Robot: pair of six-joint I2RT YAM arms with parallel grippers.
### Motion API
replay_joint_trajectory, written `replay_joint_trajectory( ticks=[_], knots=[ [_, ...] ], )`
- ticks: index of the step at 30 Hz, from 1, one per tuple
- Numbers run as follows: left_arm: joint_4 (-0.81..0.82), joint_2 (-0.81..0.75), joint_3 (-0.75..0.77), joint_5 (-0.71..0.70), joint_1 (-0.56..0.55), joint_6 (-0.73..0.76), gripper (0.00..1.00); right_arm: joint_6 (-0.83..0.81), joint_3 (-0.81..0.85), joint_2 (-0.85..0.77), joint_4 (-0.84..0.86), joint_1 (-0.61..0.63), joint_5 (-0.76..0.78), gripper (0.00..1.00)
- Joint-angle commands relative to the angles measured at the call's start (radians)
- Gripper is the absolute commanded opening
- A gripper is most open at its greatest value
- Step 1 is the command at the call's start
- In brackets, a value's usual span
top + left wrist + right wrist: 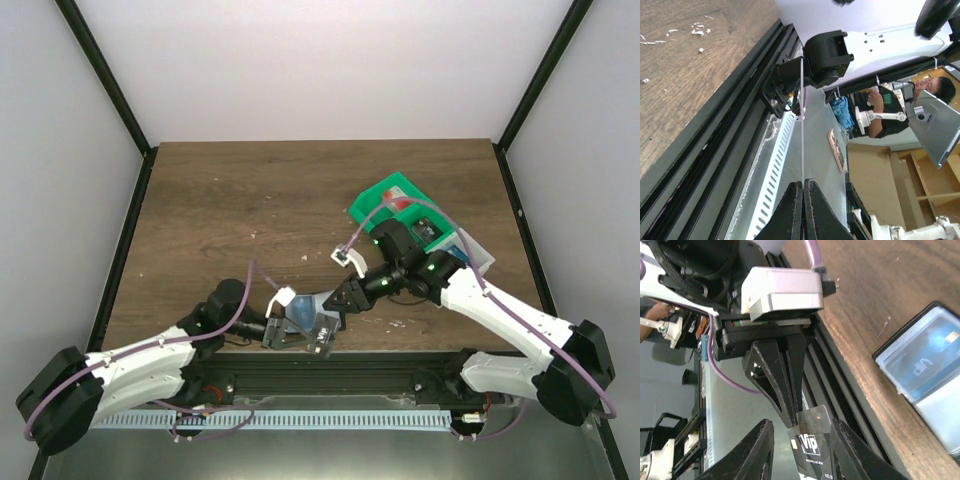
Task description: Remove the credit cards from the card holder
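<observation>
My left gripper (803,182) is shut on a thin credit card (802,125), seen edge-on in the left wrist view. The right wrist view shows that card (815,440) as dark with "Vip" lettering, pinched at one corner by the left gripper (792,419). My right gripper (802,429) is open, one finger on each side of the card, with a gap at the left finger. The card holder (925,365) lies open on the wood, pale blue inside with a blue card in a slot. From above, both grippers (322,338) (337,303) meet near the holder (304,308) at the table's front edge.
A green tray (392,195) and a clear-white tray (472,250) stand behind the right arm at the right. The black rail (400,362) runs along the table's front edge, right under the held card. White crumbs (400,322) dot the wood.
</observation>
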Motion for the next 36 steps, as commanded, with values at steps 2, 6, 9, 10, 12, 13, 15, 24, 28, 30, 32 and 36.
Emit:
replay_joint_trajectory(
  ticks=[2,6,9,10,12,13,15,24,28,30,32,36],
  knots=[
    [0.074,0.003,0.006,0.059,-0.009,0.015,0.00,0.003,-0.014,0.011,-0.031,0.034,-0.007,0.33],
    [0.065,-0.022,0.006,0.055,-0.010,0.023,0.00,0.017,-0.027,0.023,-0.023,0.049,-0.038,0.32],
    [0.054,-0.033,0.006,0.055,-0.011,0.031,0.00,0.020,-0.028,0.026,-0.028,0.064,-0.016,0.34],
    [0.051,-0.035,0.004,0.055,-0.010,0.033,0.00,0.014,-0.026,0.032,-0.035,0.065,-0.004,0.34],
    [0.049,-0.040,0.005,0.053,-0.011,0.035,0.00,0.009,-0.024,0.037,-0.036,0.069,-0.002,0.34],
    [0.049,-0.040,0.005,0.053,-0.012,0.036,0.00,0.010,-0.024,0.038,-0.035,0.073,-0.008,0.33],
    [0.050,-0.040,0.009,0.055,-0.011,0.036,0.00,0.005,-0.020,0.036,-0.035,0.081,-0.020,0.28],
    [-0.021,-0.063,0.026,0.000,-0.012,0.063,0.01,0.004,-0.027,0.001,-0.019,0.090,-0.014,0.00],
    [-0.134,-0.091,0.061,-0.105,-0.011,0.081,0.46,0.035,-0.038,-0.026,0.036,0.088,0.008,0.00],
    [-0.195,-0.111,0.084,-0.167,-0.009,0.087,0.70,0.048,-0.045,-0.032,0.063,0.088,0.050,0.01],
    [-0.251,-0.134,0.104,-0.235,-0.007,0.093,0.95,0.064,-0.048,-0.032,0.085,0.084,0.098,0.01],
    [-0.386,-0.194,0.143,-0.390,-0.005,0.117,1.00,0.120,-0.042,-0.027,0.126,0.051,0.195,0.01]
  ],
)
